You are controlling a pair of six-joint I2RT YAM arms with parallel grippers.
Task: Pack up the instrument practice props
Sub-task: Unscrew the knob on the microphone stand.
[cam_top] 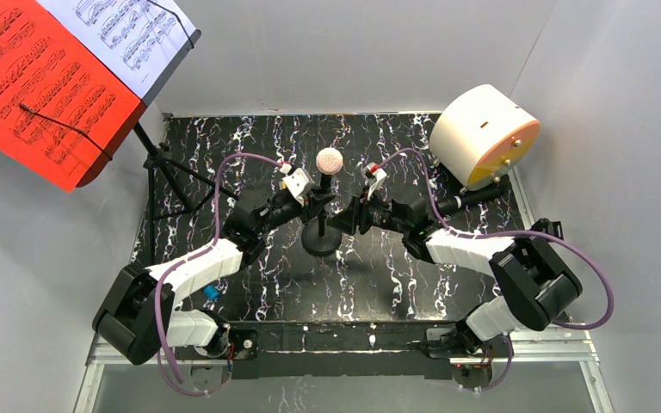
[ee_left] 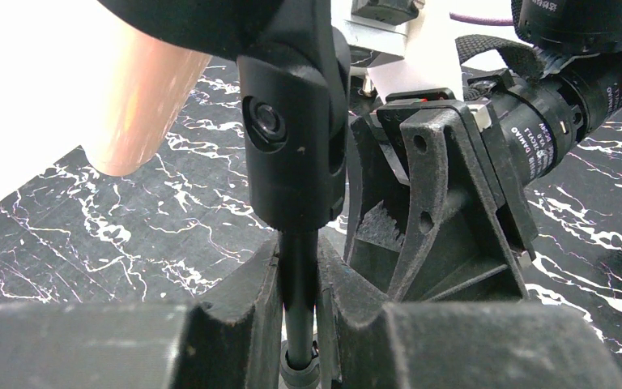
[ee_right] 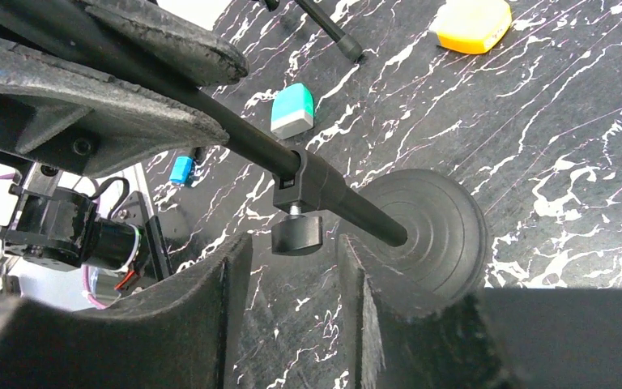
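A beige-headed microphone [cam_top: 330, 161] stands on a black pole [ee_left: 300, 284] with a round base [ee_right: 441, 235] at mid-table. My left gripper [cam_top: 317, 206] is shut on the pole just under the microphone clip [ee_left: 291, 121]. My right gripper [ee_right: 293, 247] faces it from the other side, lower on the pole. Its jaws are open, with the pole's clamp knob [ee_right: 298, 233] just off their tips. The black tripod music rack [cam_top: 162, 168] stands at the back left, holding a red sheet [cam_top: 34, 86] and a white sheet [cam_top: 133, 30].
The big white cylinder with an orange face [cam_top: 482, 138] sits at the back right. Small blocks lie on the marbled table: a teal-and-white block [ee_right: 292, 111], an orange block [ee_right: 474, 14] and a blue block [cam_top: 211, 292]. White walls enclose the table.
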